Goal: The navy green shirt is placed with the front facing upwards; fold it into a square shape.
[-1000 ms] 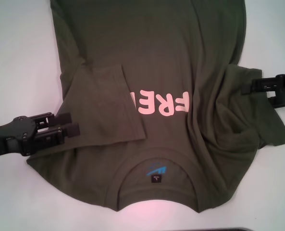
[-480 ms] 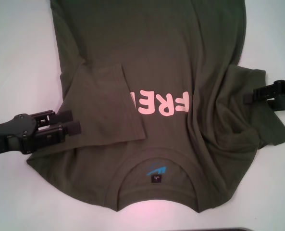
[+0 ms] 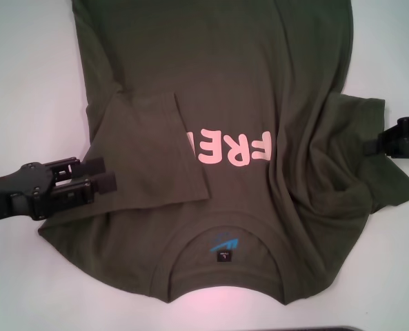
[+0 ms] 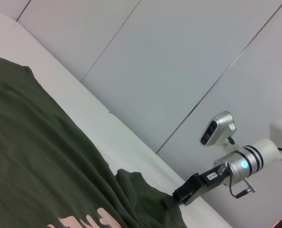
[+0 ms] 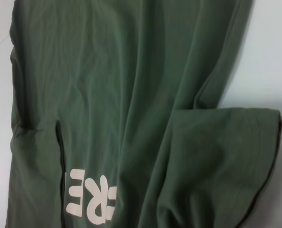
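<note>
The left gripper is over the shirt's left part, near the tabletop's left edge, w/ its two fingers a bit apart and nothing between them; they hover by the folded-in left sleeve. The left arm comes in from the left edge, well above the cloth.

The right gripper is at the right edge of the tabletop, its tip at the outer edge of the right sleeve; the left wrist view shows it touching the cloth edge there too. If its fingers are apart or together, I cannot tell.

The navy green shirt lies front up in the middle of the tabletop, w/ the collar toward the near edge and the hem toward the far edge. The left sleeve is folded over the chest and covers part of the pink letters, so only "FRE" can be read, upside down from the head view. The right sleeve is spread outward and wrinkled, approx. beside the letters. Inside the collar is a small blue-black label. In the right wrist view the shirt has long creases along the body.
</note>
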### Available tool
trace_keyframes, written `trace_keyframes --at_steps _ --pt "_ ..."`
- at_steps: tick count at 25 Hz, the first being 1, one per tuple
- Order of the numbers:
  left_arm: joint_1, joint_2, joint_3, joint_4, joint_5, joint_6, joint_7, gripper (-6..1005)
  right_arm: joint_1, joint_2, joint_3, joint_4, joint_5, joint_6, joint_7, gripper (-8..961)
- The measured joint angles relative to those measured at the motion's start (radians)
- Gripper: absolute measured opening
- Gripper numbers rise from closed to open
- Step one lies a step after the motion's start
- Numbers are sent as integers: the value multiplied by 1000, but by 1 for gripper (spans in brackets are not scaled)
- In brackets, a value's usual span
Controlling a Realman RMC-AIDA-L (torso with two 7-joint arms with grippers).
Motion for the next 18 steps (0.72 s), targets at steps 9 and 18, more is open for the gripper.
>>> trace_keyframes --at_steps 9,18 --pt "0 0 -6 0 0 0 0 633 -5 -5 3 -2 0 -26 -14 26" --pt "0 0 -6 0 0 2 0 633 -62 -22 71 -119 2 -125 5 27"
